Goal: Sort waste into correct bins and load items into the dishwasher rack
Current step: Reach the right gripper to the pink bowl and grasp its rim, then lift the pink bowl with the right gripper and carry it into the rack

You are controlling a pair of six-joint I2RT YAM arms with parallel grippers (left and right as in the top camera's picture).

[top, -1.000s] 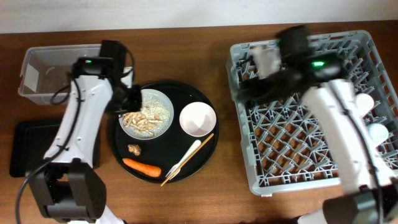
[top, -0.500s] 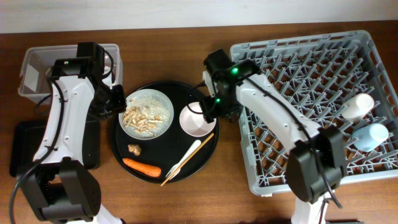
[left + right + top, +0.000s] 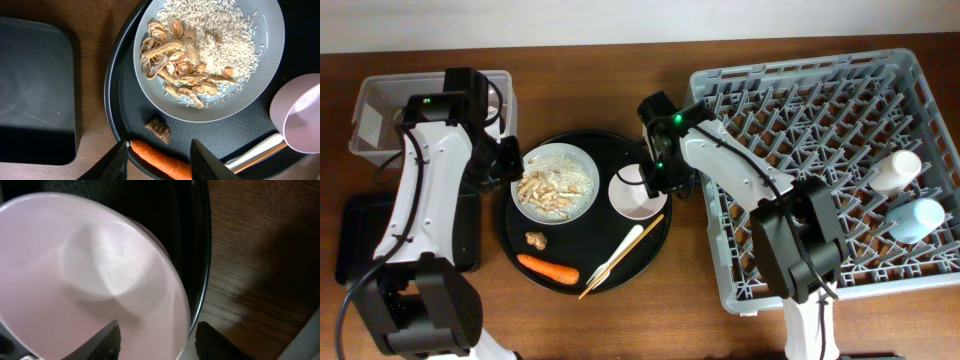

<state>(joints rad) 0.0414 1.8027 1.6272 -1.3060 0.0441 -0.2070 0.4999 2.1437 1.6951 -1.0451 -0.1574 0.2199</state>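
The pink bowl (image 3: 638, 192) sits upright at the right side of the round black tray (image 3: 586, 135), just right of the centre of the overhead frame. Being round, it has no long axis to line up with; its rim is the place to take it. The right gripper (image 3: 655, 178) is directly over the bowl's upper right edge. In the right wrist view its fingers are spread, one over the bowl's inside and one outside the rim, holding nothing. The left gripper (image 3: 510, 160), also spread and empty, hangs left of the plate (image 3: 592, 190), farther off. The rack (image 3: 800, 150) lies to the right.
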